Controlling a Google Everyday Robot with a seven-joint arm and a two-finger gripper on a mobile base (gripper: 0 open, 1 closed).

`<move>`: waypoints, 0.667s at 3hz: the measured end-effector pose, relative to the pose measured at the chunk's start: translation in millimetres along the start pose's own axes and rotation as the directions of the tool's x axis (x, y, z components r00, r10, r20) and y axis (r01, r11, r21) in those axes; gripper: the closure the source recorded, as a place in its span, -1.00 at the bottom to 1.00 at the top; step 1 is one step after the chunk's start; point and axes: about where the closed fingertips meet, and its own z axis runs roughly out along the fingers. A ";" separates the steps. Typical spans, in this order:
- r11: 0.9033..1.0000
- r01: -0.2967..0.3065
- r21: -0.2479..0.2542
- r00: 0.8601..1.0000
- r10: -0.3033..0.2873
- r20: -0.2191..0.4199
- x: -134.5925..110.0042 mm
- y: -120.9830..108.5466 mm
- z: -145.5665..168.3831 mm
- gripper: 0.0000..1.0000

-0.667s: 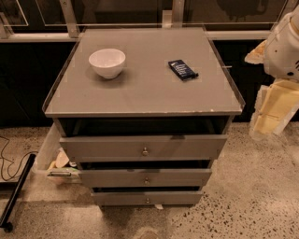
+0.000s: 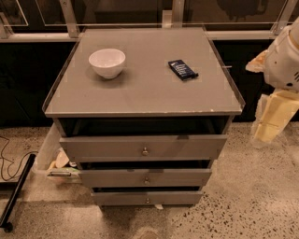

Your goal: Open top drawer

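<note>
- Claw (image 2: 272, 116): right of desk (image 2: 145, 93), apart from top drawer (image 2: 107, 147); state cannot tell.
- Top drawer partly out.
- Bowl (image 2: 107, 62), dark packet (image 2: 182, 69) on desk.

A speckled stone floor (image 2: 261, 196) lies under a grey cabinet (image 2: 154, 84) in dim, warm light. Behind it runs dark glass (image 2: 121, 11) braced by pale metal struts (image 2: 69, 18). A clear bin (image 2: 48, 147) stands just left of the cabinet, with a black cable (image 2: 5, 161) beyond. The gripper (image 2: 273, 119) hangs at the right edge.
</note>
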 end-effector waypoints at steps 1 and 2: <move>0.999 0.006 -0.038 1.000 -0.005 0.030 11.1 14.1 34.0 -1.00; 0.997 0.061 -0.044 0.993 -0.056 0.106 18.4 36.9 81.4 -1.00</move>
